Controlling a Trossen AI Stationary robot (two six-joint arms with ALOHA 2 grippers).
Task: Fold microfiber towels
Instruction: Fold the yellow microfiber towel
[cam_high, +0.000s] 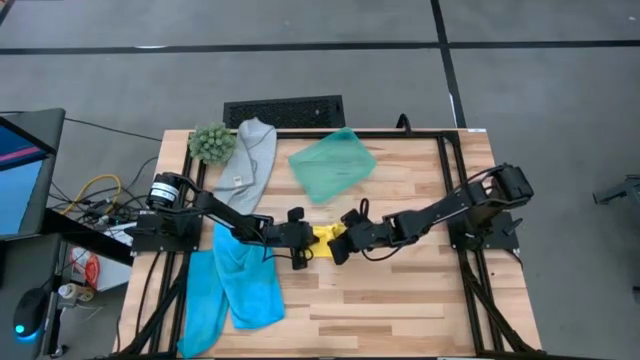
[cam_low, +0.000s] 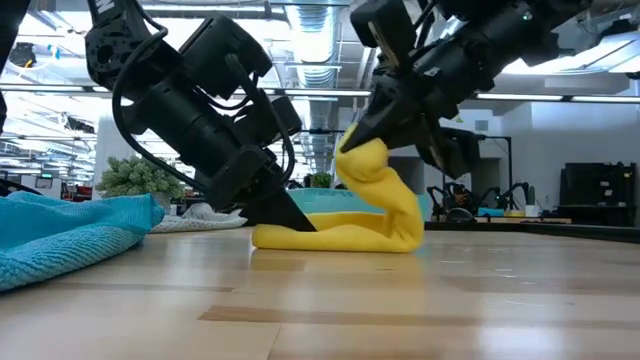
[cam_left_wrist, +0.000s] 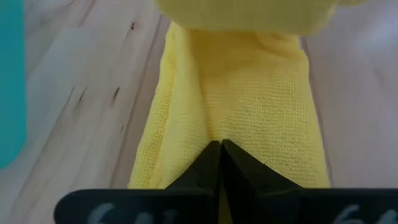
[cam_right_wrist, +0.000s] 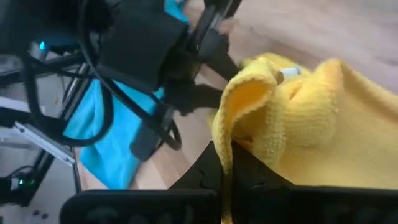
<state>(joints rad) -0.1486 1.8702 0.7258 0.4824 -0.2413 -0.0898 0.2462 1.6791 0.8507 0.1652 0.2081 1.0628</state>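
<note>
— Where the two grippers meet at mid-worktop (cam_high: 400, 290), what does the yellow towel (cam_low: 345, 235) look like?
— A narrow folded strip, flat on the wood at one end and curled up into a soft hump at the other. Its nap is fine and looped, and the folds are plump.
— Who has hold of it?
— Both. The left gripper (cam_low: 290, 215) has its fingers together, pinching the flat end against the boards. The right gripper (cam_low: 362, 135) has its fingers clamped on the raised end.
— And the other cloths?
— Two blue towels (cam_high: 235, 290) lie limp and rumpled beside the yellow one, on the left arm's side, one hanging over the edge. The grey towel (cam_high: 250, 155) lies beyond them, next to a fuzzy plant ball (cam_high: 211, 143). A translucent teal tray (cam_high: 332, 165) sits beyond the yellow towel.
</note>
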